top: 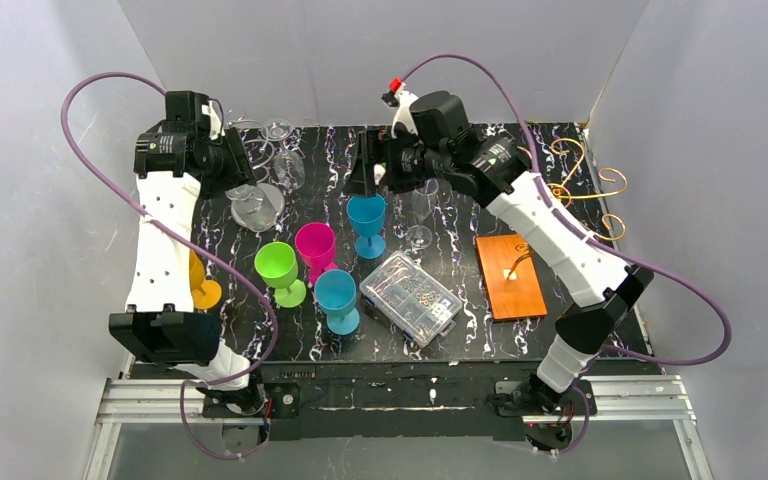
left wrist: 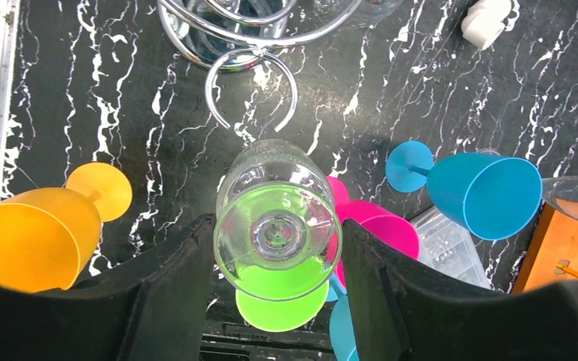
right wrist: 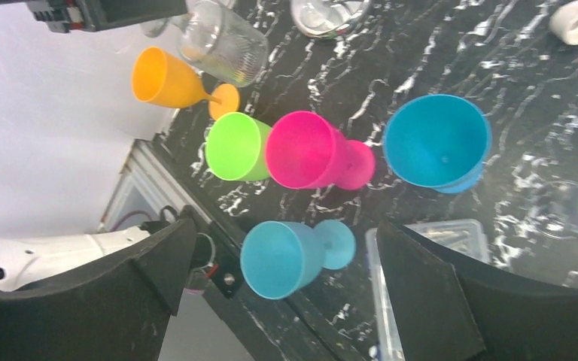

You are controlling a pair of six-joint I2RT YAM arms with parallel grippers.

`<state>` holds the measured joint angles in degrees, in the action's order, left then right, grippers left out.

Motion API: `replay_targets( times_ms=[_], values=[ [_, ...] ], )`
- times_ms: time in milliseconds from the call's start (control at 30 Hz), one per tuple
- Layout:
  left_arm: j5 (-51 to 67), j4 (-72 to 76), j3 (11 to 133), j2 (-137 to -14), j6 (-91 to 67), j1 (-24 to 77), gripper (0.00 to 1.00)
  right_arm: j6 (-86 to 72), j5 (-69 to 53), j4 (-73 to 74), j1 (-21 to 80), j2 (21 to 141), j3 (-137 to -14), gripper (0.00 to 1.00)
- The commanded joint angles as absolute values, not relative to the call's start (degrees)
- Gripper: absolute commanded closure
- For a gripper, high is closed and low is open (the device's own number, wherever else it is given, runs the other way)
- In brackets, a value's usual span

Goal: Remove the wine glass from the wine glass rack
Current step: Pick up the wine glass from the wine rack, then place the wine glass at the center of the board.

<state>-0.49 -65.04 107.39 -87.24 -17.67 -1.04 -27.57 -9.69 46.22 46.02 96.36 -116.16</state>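
Observation:
A clear wine glass (left wrist: 275, 226) sits between my left gripper's fingers (left wrist: 181, 286), which press on both sides of its foot. My left gripper (top: 248, 172) is at the back left, just off a hook of a chrome wire rack (left wrist: 250, 83) that carries other clear glasses. The golden wine glass rack (top: 585, 185) stands at the back right on its orange-brown wooden base (top: 510, 275), with no glass on it that I can make out. My right gripper (right wrist: 286, 263) hangs open over the coloured cups, holding nothing.
Plastic cups stand mid-table: orange (top: 200, 285), green (top: 278, 268), pink (top: 316, 245) and two blue (top: 338, 295) (top: 367, 218). A clear compartment box (top: 412, 297) lies near the front. Another clear glass (top: 420, 215) stands below the right gripper. White walls enclose the table.

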Motion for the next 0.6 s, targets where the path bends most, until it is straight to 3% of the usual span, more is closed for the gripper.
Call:
replay_targets(
  times_ms=[0, 567],
  values=[
    [2.88, -65.37, 108.16, -83.53, -19.21, 1.12, 0.99, -32.99, -12.06, 35.83, 48.09, 96.86, -112.62, 0.0],
    [6.33, -67.56, 111.28, -83.76, -22.51, 3.95, 1.0, -44.54, -8.69, 14.61, 51.59, 92.4, -92.85, 0.0]
  ],
)
